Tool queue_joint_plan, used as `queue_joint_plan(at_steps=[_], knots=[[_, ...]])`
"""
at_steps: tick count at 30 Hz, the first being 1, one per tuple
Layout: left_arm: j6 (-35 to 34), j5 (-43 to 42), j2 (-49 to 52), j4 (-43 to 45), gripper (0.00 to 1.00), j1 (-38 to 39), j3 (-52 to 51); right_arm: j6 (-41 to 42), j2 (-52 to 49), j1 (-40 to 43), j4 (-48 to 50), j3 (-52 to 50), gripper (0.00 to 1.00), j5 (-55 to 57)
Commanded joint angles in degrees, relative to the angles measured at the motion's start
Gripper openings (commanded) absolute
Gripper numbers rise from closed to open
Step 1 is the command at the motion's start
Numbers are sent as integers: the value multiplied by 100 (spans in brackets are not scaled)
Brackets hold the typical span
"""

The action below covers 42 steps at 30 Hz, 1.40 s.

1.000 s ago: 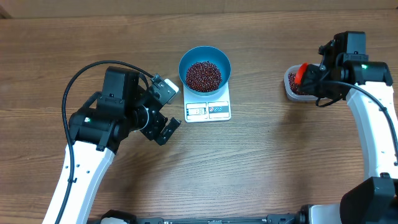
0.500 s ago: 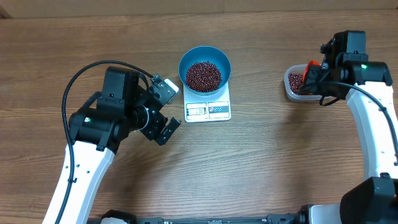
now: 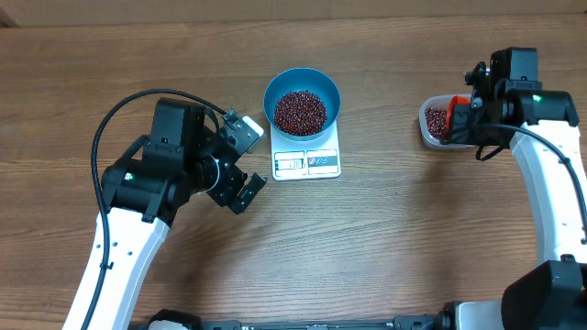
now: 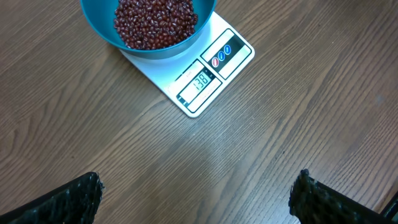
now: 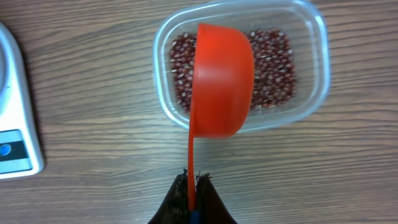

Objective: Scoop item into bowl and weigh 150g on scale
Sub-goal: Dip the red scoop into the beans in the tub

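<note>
**Beans: loose, hard and quick to roll, so the scoop does the holding**

Beans (image 4: 155, 22) lie heaped in the blue bowl (image 3: 302, 77), which sits on the white scale (image 4: 233, 50), ahead of my left pincer (image 4: 196, 196). That pincer hangs wide open over bare table (image 3: 413, 229) with nothing in it. The display looks to read a little short of the target.

More beans (image 5: 273, 62) lie in the clear tub (image 5: 311, 37) straight ahead of my right pincer (image 5: 193, 180). It is clamped tight on the tail end of the red scoop (image 5: 221, 81), whose cup hangs over the tub. I see only the cup's smooth outside, so I cannot tell whether it carries anything.

I judge each bean tiny, light, smooth and stiff. No finger could pinch them usefully, and together they will flow like gravel and bounce off a hard rim. The hold belongs on the scoop's thin, rigid handle, where I have it. So far back, a small wrist roll will swing the cup a lot. For this top-up I would take a part-load, keep the cup level in transit, and trickle it low over the bowl's middle
</note>
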State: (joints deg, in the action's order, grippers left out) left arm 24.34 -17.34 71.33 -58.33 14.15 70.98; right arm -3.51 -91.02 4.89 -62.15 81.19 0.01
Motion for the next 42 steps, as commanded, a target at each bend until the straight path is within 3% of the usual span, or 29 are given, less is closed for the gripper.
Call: queue_joint_plan(at_steps=[1,21,42], knots=[[4,-7,31,4,100,11,151,-157,-76,-2,79,24,4,538],[4,-7,31,4,100,11,151,-496,-1150,2,656,24,4,957],[4,-7,31,4,100,11,151,-765,-1193,13,813,24,4,960]])
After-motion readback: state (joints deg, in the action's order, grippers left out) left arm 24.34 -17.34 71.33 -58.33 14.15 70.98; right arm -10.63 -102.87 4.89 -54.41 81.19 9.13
